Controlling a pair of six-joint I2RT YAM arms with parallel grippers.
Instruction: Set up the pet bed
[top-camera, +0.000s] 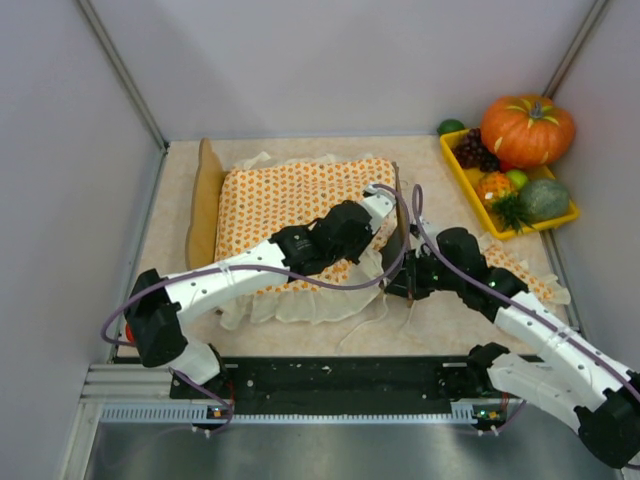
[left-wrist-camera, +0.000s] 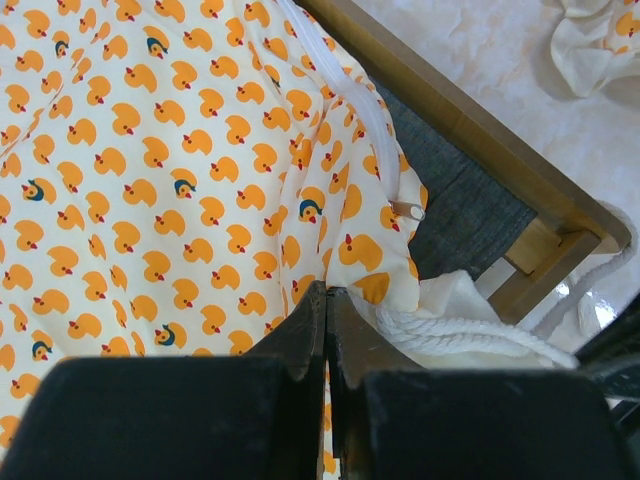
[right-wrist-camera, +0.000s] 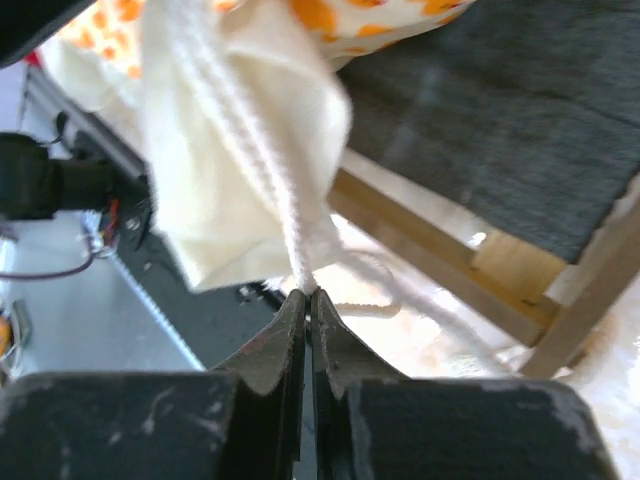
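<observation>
Wood and grey cloth: the bed (top-camera: 205, 205) stands on the desk (top-camera: 440, 175), left of centre. Its tall rounded headboard is at the left end and its length runs to the right.
Cover: the bedspread (top-camera: 290, 195), cream with small orange ducks, lies over the bed almost from end to end. Its pale ruffle spills onto the desk along the near side.
Foot corner: in the left wrist view the grey base and a wooden rail show bare just beside the bedspread's corner.
Left claw: the left claw (left-wrist-camera: 327, 295) hangs over the foot end of the bed, fingers pressed together, tips at the bedspread's edge. Whether any cloth is pinched between them cannot be told.
Right claw: the right claw (right-wrist-camera: 307, 295) sits low, just off the near corner of the foot end. Its fingers are clamped on a white twisted cord (right-wrist-camera: 285, 210).
Cord: it rises from the fingertips into a fold of cream ruffle.
Pillow: the pillow (top-camera: 538, 285), same duck print and ruffle, lies on the desk right of the bed, partly under the right arm.
Tray: a yellow tray (top-camera: 455, 160) sits at the far right corner, well apart from the bed. It holds a pumpkin (top-camera: 527, 128), dark grapes (top-camera: 475, 150) and other produce.
</observation>
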